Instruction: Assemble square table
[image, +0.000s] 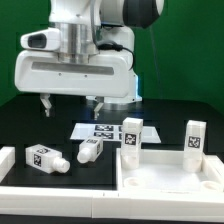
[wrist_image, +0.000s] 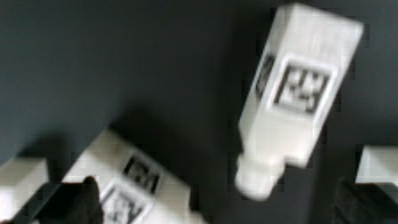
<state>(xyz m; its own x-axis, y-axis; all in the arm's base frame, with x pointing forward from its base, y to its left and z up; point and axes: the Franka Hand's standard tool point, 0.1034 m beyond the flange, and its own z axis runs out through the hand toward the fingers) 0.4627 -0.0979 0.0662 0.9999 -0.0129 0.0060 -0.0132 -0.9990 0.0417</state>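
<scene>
The white square table top (image: 165, 183) lies at the exterior view's lower right. Two legs (image: 131, 135) (image: 193, 139) stand upright at its far rim. Two more legs lie loose on the black table: one (image: 45, 157) at the left and one (image: 90, 150) nearer the middle. My gripper (image: 70, 104) hangs open and empty above the table, behind the loose legs. The wrist view is blurred. It shows one lying leg (wrist_image: 294, 90) with its tag and peg end, and a second leg (wrist_image: 125, 178) beside a dark fingertip (wrist_image: 63, 202). Nothing sits between the jaws (wrist_image: 214, 215).
The marker board (image: 105, 128) lies flat behind the loose legs, farther back than the gripper's fingers. A long white rail (image: 22, 165) runs along the left and front edge of the table. A green backdrop stands behind the arm.
</scene>
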